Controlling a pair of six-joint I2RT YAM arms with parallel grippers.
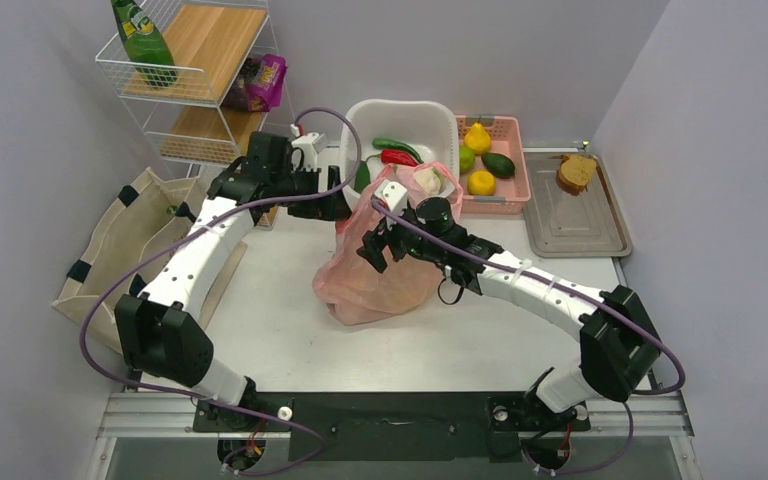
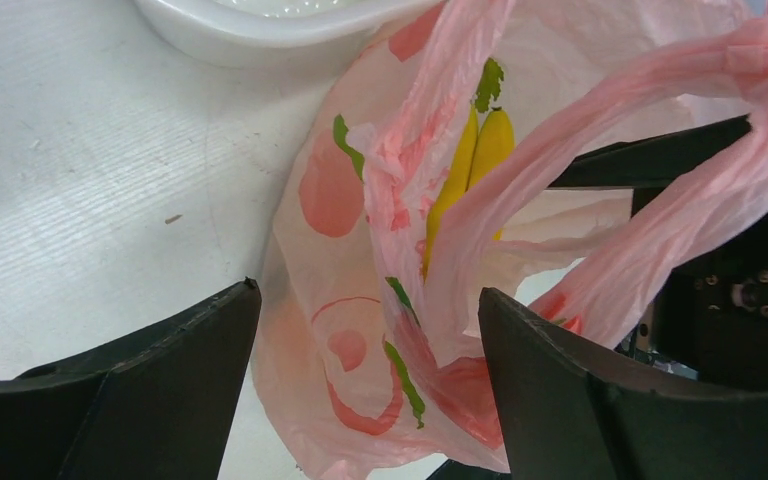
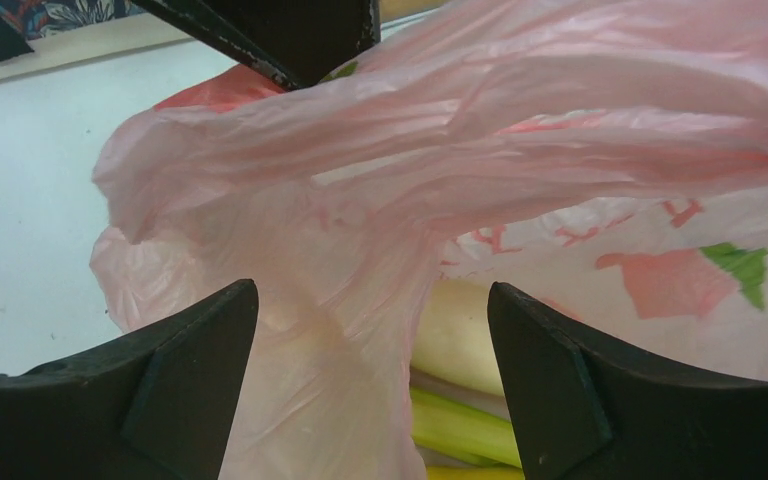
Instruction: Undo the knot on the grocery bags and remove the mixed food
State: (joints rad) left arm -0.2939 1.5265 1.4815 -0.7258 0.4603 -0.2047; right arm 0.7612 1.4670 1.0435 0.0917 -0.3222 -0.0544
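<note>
The pink plastic bag (image 1: 375,275) sits mid-table with its top open toward the white basin. My left gripper (image 1: 338,205) is open at the bag's left top edge; in the left wrist view (image 2: 368,290) its jaws stand wide with bag wall between them. Loose handle loops (image 2: 650,120) hang there, and I see no tied knot. Yellow bananas (image 2: 485,150) show through the plastic. My right gripper (image 1: 373,245) is open over the bag; its jaws (image 3: 372,288) straddle bunched pink plastic (image 3: 360,250). White radish (image 3: 460,330) and a pale-green stalk (image 3: 460,425) lie inside.
The beige tote (image 1: 120,240) lies at the left. A wire shelf holds a green bottle (image 1: 143,40) and a purple packet (image 1: 265,82). The white basin (image 1: 400,115) holds peppers. A pink basket (image 1: 505,130) of fruit and a metal tray (image 1: 575,225) with bread stand at the back right.
</note>
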